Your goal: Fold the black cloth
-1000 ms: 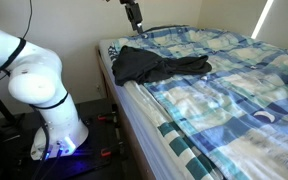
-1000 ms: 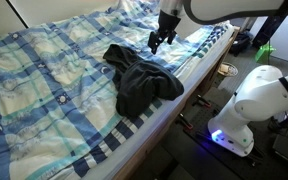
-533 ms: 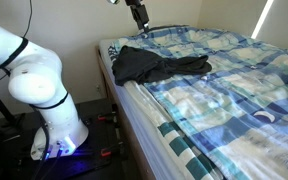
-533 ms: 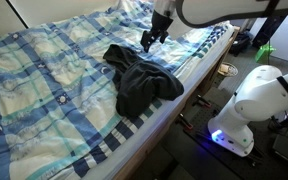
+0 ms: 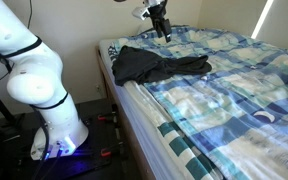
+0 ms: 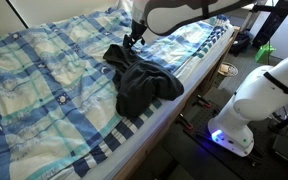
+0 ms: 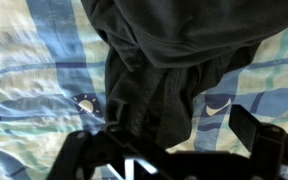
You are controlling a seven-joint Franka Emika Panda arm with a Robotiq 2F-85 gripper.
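Observation:
The black cloth (image 5: 154,65) lies crumpled on the blue plaid bedspread near the bed's corner; it shows in both exterior views (image 6: 139,80) and fills the upper middle of the wrist view (image 7: 164,60). My gripper (image 5: 165,34) hangs above the cloth's far end, not touching it; it also shows in an exterior view (image 6: 133,40). In the wrist view its fingers (image 7: 174,135) are spread apart with nothing between them, over the cloth's edge and the bedspread.
The bed (image 5: 234,100) with the blue plaid cover (image 6: 44,90) fills most of the scene. The robot's white base (image 5: 44,90) stands on the floor beside the bed's edge (image 6: 244,110). A wall stands behind the bed's head.
My gripper has moved across the bed over the cloth's far end. The cloth has not moved.

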